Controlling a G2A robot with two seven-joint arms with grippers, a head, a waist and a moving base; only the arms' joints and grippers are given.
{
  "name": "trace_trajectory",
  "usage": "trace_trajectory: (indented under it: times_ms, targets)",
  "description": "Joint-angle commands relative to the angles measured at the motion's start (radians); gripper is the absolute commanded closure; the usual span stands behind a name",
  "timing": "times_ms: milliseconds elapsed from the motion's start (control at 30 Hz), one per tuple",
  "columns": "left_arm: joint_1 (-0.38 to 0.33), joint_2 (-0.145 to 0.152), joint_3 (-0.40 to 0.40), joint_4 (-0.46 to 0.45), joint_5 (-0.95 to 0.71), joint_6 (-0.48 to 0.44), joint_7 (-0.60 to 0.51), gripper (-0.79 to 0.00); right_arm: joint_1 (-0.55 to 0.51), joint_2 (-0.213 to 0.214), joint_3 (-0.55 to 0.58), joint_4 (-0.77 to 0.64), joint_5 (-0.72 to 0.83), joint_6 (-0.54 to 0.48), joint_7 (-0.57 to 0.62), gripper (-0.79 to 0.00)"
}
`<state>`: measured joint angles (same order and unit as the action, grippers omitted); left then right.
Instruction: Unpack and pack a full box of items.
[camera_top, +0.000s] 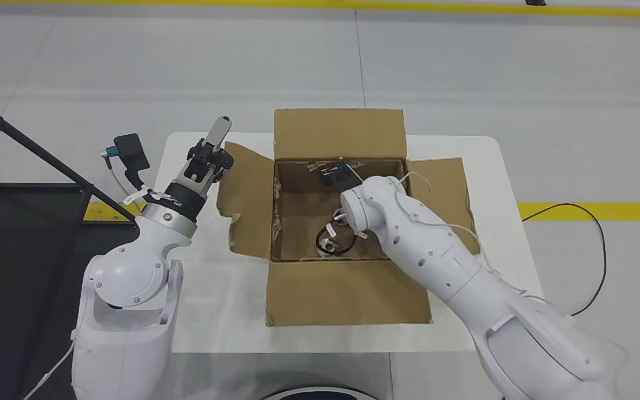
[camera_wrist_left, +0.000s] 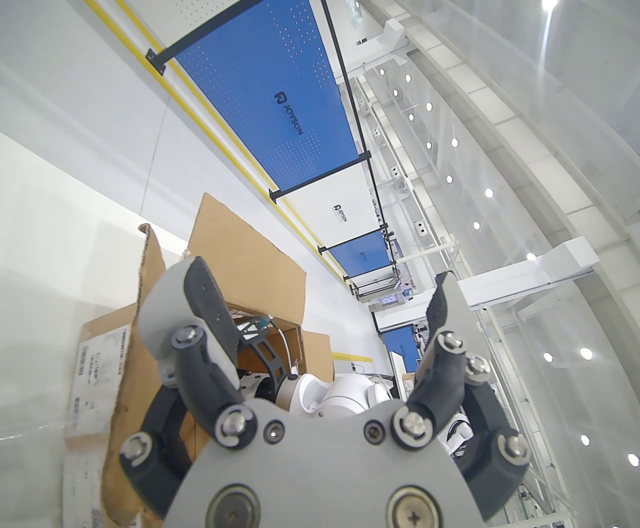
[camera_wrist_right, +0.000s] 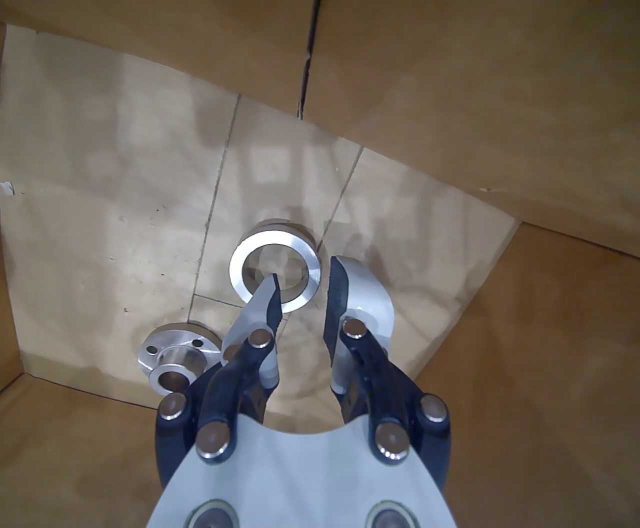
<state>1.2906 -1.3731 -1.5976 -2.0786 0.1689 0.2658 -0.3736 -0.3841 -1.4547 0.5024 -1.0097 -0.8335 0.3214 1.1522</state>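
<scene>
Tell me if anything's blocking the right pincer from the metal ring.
Nothing visible does. The open right pincer is over the rim of the metal ring; the flanged hub lies apart, beside it.

Brown cardboard box (camera_top: 345, 290); silver ring (camera_wrist_right: 274, 238); white table (camera_top: 228, 290).

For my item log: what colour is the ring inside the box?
Shiny silver metal ring, seen best in the right wrist view.

Setting: industrial test hall. Evidence: grey sealed floor (camera_top: 150, 60) with yellow lane lines (camera_top: 300, 6) at 12 and 3 o'clock of the white table (camera_top: 225, 300); blue-and-white perforated partition panels (camera_wrist_left: 280, 100); high ceiling (camera_wrist_left: 575, 125), round lights (camera_wrist_left: 489, 192).
</scene>
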Motion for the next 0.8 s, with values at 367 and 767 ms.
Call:
trace_trajectory:
  times_ms: [367, 767]
  targets:
    - [0.0, 0.0, 0.0, 0.0, 0.0, 0.0, 0.0, -0.785, 0.006, -0.036, 0.009, 0.07, -0.015, -0.027, 0.013, -0.182]
    - [0.0, 0.0, 0.0, 0.0, 0.0, 0.0, 0.0, -0.785, 0.004, -0.057, 0.024, 0.103, -0.033, -0.07, 0.046, 0.0]
